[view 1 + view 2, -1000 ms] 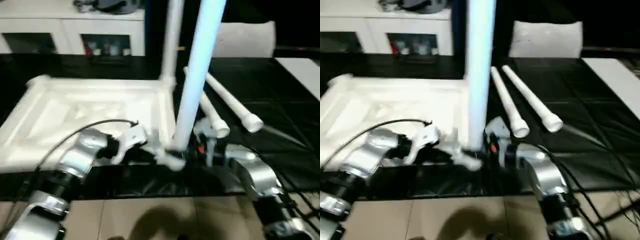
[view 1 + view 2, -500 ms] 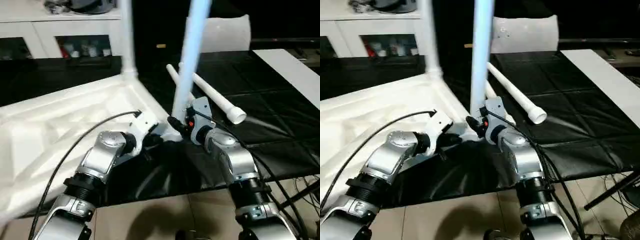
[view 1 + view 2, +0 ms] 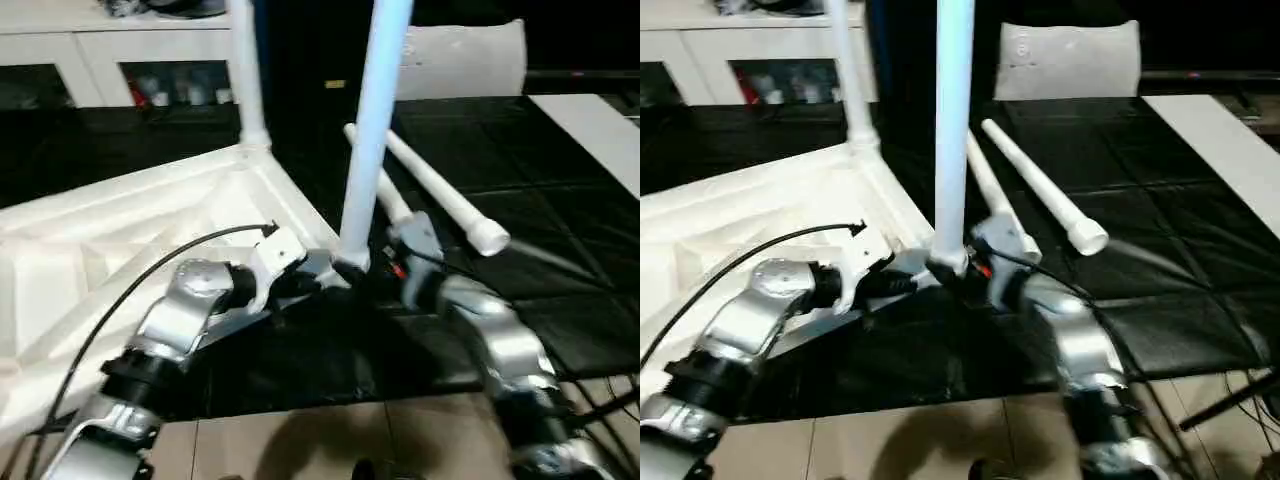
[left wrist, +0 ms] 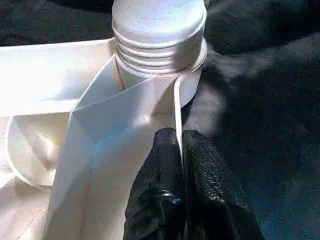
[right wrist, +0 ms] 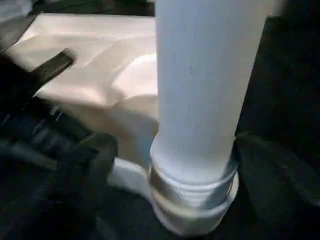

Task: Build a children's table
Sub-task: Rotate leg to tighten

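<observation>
On the black counter (image 3: 560,220) lies the upturned tabletop (image 3: 150,230), two legs standing in its corner sockets. The left tool (image 4: 179,150) pinches its rim wall; the right tool (image 5: 165,170) stands open around the nearer leg (image 3: 372,130). No writing is legible.

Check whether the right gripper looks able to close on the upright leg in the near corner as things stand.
Probably yes: the right gripper is open with its fingers on either side of the upright leg just above the corner socket, nothing between them.
</observation>
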### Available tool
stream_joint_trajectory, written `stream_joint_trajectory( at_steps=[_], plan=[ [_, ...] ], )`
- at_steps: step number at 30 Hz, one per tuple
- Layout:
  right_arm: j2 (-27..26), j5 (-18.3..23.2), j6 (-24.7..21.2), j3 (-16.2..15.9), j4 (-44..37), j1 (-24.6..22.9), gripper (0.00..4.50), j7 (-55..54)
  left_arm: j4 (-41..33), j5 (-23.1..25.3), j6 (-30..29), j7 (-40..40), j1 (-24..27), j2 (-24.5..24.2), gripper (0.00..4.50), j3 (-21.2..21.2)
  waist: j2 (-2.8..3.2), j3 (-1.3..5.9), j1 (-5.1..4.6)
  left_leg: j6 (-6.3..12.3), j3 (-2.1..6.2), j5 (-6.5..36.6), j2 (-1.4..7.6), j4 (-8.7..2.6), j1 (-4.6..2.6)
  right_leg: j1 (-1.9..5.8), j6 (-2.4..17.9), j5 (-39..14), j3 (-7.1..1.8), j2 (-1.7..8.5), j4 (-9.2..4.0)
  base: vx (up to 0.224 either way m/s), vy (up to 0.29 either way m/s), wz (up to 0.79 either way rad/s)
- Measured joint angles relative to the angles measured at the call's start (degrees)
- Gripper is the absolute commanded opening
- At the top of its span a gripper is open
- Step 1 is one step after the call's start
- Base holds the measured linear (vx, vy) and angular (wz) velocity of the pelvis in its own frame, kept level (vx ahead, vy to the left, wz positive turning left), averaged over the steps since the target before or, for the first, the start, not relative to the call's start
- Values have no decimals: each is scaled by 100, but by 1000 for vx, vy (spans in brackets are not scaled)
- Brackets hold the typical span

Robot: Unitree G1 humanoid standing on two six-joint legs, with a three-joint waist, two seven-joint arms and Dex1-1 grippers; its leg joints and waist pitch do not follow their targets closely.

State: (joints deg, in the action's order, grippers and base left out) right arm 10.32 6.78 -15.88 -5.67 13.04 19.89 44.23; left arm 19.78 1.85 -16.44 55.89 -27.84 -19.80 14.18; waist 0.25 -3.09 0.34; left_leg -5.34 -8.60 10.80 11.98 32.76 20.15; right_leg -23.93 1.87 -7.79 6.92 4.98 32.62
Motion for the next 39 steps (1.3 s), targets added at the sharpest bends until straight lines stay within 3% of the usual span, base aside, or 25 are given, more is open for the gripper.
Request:
stream_joint_trajectory(
  at_steps=[4, 8, 13, 24, 31, 32, 39],
  plan=[
    [337, 180, 47, -75, -2, -16, 445, 630, 81, -24, 355, 458, 11, -268, 0, 78, 0, 0, 43, -5, -5, 3, -3, 12, -5, 3, -1, 0, -5, 8, 8, 0, 0, 0],
    [640, 352, 66, -151, -9, -16, 445, 1258, 231, -119, 735, 963, -12, -449, 0, 194, 0, 0, 179, -21, -5, 12, -5, 25, -9, 8, -17, -8, -7, 12, 17, 0, 0, 0],
    [1057, 416, 231, -369, -17, -9, 445, 1936, 468, -224, 922, 1535, -120, -586, 0, 256, -2, 0, 267, -26, -8, 15, -6, 56, -13, 17, -28, -15, -11, 21, 41, 0, 0, 0],
    [1113, 322, 609, -844, 351, 103, 445, 2503, 772, -304, 1493, 2482, -314, -827, 0, 525, -15, 1, 372, -26, -7, 15, -4, 83, -10, 19, -29, -14, -11, 28, 49, 0, 0, 0],
    [1071, 220, 853, -1008, 529, 296, 445, 2745, 884, -257, 1642, 2617, -431, -787, 0, 646, -30, 1, 439, -26, -11, 15, -3, 86, -9, 28, -29, -14, -13, 29, 53, 0, 0, 0],
    [1066, 228, 860, -1030, 541, 297, 417, 2772, 899, -257, 1674, 2618, -439, -781, 0, 655, -30, 1, 452, -26, -11, 15, -3, 85, -8, 27, -29, -14, -13, 29, 53, 0, 0, 0],
    [1068, 349, 858, -1053, 626, 449, 362, 3012, 1045, -257, 1814, 2728, -517, -779, 0, 701, -35, 2, 478, -26, -11, 15, -3, 86, -8, 28, -29, -14, -14, 29, 54, 0, 0, 0]
  ],
)
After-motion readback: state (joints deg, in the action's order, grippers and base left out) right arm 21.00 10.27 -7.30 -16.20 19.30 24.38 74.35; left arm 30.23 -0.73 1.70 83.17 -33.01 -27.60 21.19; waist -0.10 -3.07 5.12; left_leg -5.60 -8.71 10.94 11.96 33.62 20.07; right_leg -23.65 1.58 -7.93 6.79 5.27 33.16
